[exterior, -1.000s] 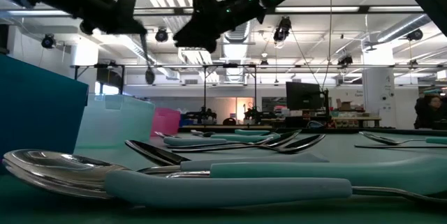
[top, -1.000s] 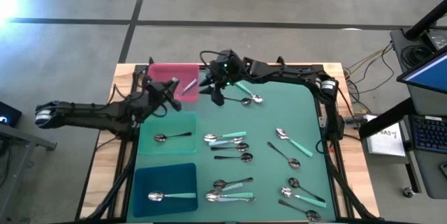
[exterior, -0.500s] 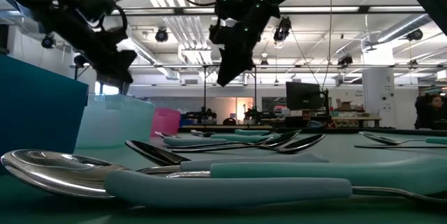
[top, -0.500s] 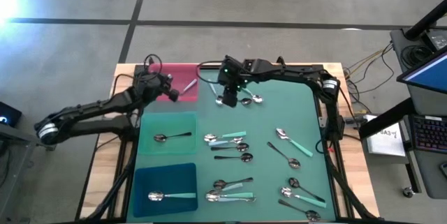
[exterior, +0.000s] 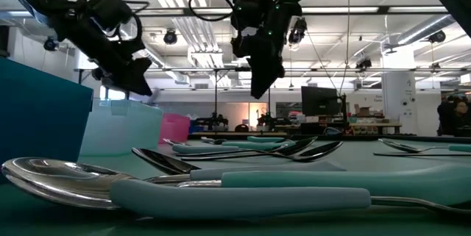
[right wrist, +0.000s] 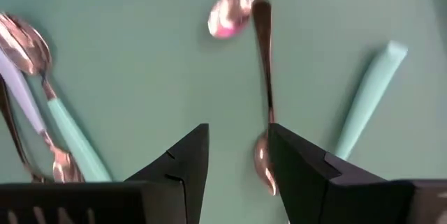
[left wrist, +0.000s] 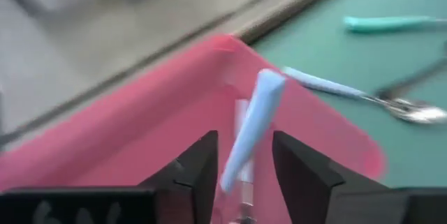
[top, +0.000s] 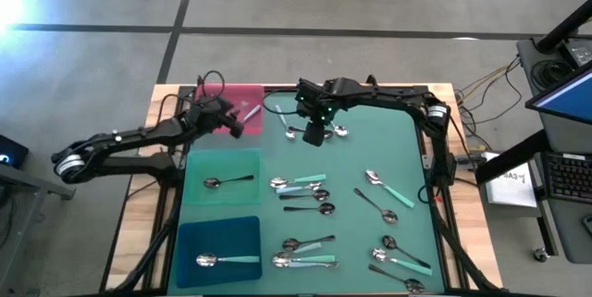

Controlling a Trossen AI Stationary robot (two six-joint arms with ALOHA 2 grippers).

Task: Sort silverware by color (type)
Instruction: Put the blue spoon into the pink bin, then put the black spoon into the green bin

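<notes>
My left gripper [top: 237,129] [left wrist: 244,140] stands open over the pink tray [top: 242,95]. A pale-blue-handled utensil [left wrist: 253,123] shows between its fingers, narrower than the gap; its lower end is hidden. My right gripper [top: 314,135] [right wrist: 237,130] is open and points down over the green mat [top: 379,140], just above an all-silver spoon [right wrist: 264,63] and beside a teal handle [right wrist: 367,98]. Several more spoons [top: 305,186] lie on the mat.
A pale green tray [top: 199,195] holds a black-handled spoon [top: 227,181]. A blue tray [top: 217,232] holds a teal-handled spoon [top: 227,260]. Spoons are scattered over the mat's middle and near right [top: 398,255]. Cables and a desk stand off the table's right.
My left gripper has swung toward the pink tray and gone down; the spoon that hung below it no longer hangs there. My right gripper has tipped from nearly level to pointing down, shifted toward the table's right and sunk toward the spoons on the mat.
</notes>
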